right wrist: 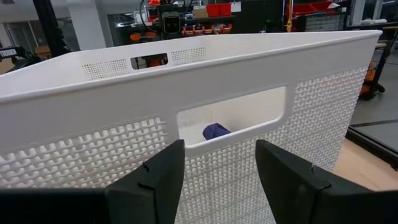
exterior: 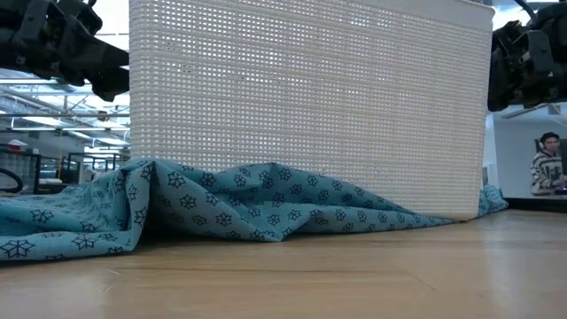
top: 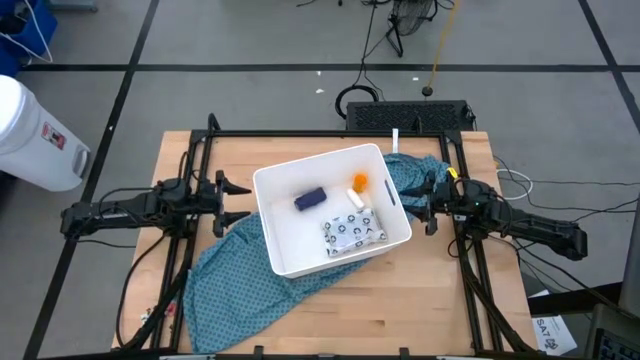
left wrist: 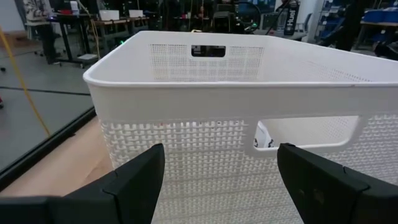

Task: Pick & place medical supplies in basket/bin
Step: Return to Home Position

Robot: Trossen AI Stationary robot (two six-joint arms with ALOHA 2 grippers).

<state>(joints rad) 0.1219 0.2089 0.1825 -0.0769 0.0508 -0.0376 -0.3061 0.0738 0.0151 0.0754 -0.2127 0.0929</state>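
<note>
The white plastic tub (top: 270,215) stands mid-table, its base on a teal patterned cloth (top: 235,280). Inside lie a soft white plastic packet with dark round symbols, a small orange bottle (top: 359,182), a dark blue object (top: 310,199) and a tiny white tube (top: 355,199). My left gripper (top: 240,201) is open and empty beside the tub's left short side (left wrist: 186,143). My right gripper (top: 418,210) is open and empty beside its right short side (right wrist: 249,168). The blue object shows through the slot handle (right wrist: 215,131).
A white cylindrical container with a red label (top: 30,130) stands on the floor off the table's far left. The cloth spreads from under the tub toward the near left and far right. Bare wood (top: 420,300) lies at the near right. A person (exterior: 547,164) sits in the room behind.
</note>
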